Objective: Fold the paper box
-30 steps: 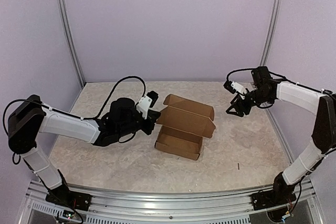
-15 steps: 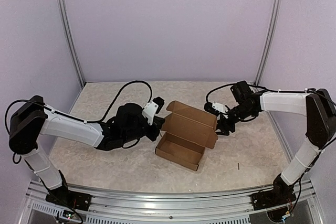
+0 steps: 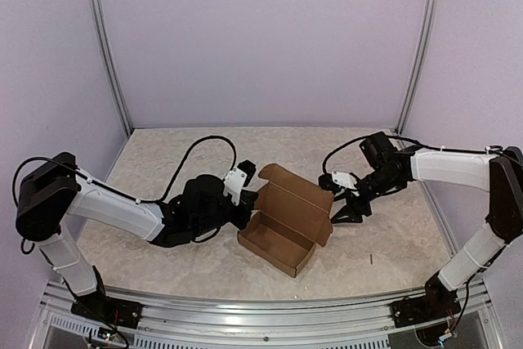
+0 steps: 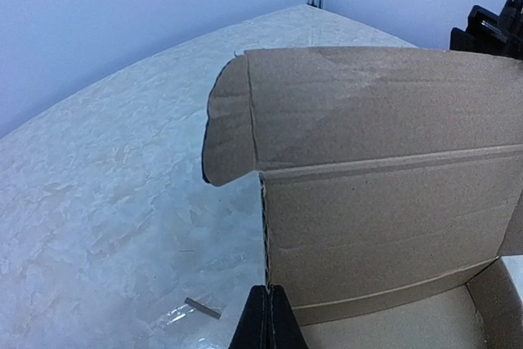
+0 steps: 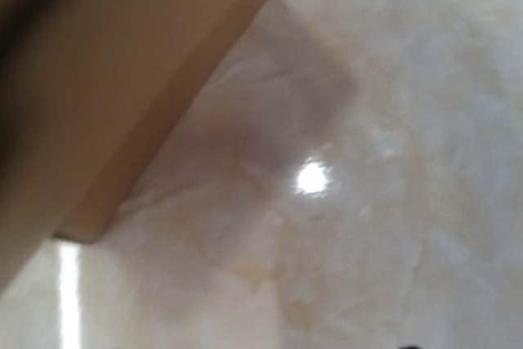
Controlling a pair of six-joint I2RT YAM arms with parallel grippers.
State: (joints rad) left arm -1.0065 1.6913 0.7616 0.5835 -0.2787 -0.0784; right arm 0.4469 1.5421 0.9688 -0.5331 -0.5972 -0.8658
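Note:
The paper box (image 3: 282, 217) is brown cardboard in the middle of the table, its tray open upward and its lid panel standing at the back. In the left wrist view the back panel (image 4: 384, 202) with a rounded side flap (image 4: 229, 128) fills much of the right half. My left gripper (image 3: 248, 207) is shut on the box's left vertical edge; its black fingertips (image 4: 268, 320) pinch the cardboard. My right gripper (image 3: 343, 211) hangs just off the lid's right end with its fingers spread, holding nothing. The right wrist view shows only a blurred cardboard edge (image 5: 122, 79) over the table, and no fingers.
The table is pale marbled stone (image 3: 163, 259), with purple walls and metal posts behind it. A small dark scrap (image 3: 370, 259) lies at the front right. A short dark strip with clear film (image 4: 202, 308) lies on the table left of the box.
My right arm has swung left and down from the back right to the lid's right end. My left gripper has moved slightly toward the front. The lid stands more upright.

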